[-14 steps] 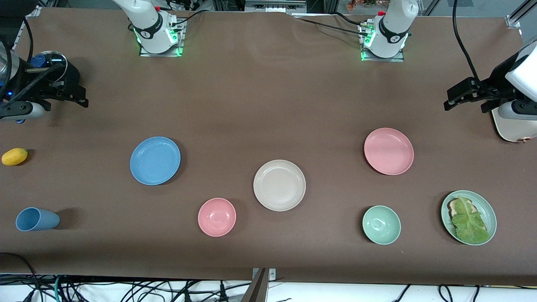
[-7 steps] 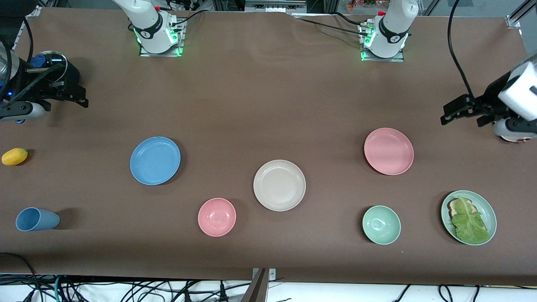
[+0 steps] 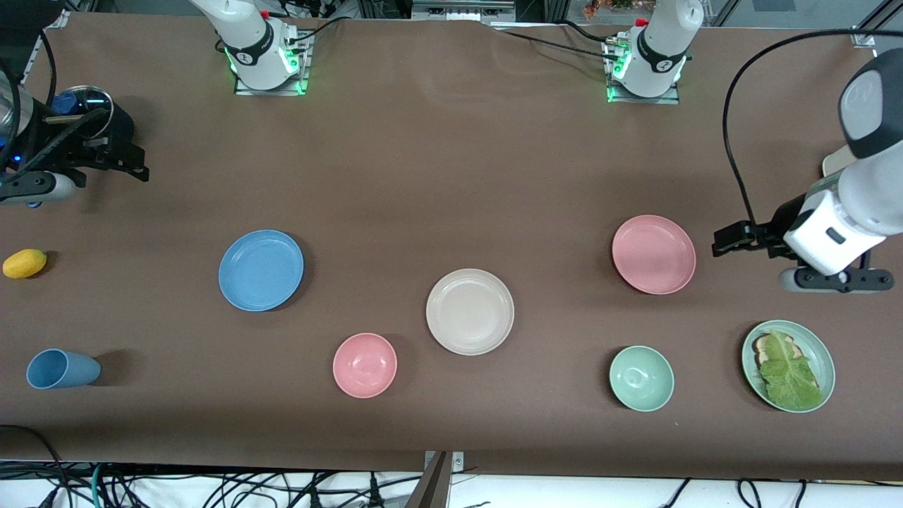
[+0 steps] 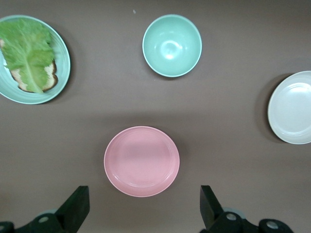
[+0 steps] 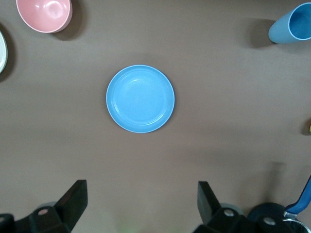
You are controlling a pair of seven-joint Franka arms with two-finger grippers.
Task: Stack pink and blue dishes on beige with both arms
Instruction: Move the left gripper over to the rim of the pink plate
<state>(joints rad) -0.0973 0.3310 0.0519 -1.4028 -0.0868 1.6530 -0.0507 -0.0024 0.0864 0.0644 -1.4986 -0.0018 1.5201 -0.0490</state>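
The beige plate lies mid-table, and its edge shows in the left wrist view. The pink plate lies toward the left arm's end, the blue plate toward the right arm's end. My left gripper hangs open over bare table just beside the pink plate, which lies ahead of its spread fingers. My right gripper waits open over the table's right-arm end, well away from the blue plate, with nothing between its fingers.
A pink bowl and a mint bowl sit nearer the front camera than the beige plate. A mint plate with lettuce, a tipped blue cup, a yellow fruit and a dark pot stand at the ends.
The left arm has swung from the table's end toward the pink plate, and its gripper now hangs just beside that plate. The right arm and all dishes have stayed put.
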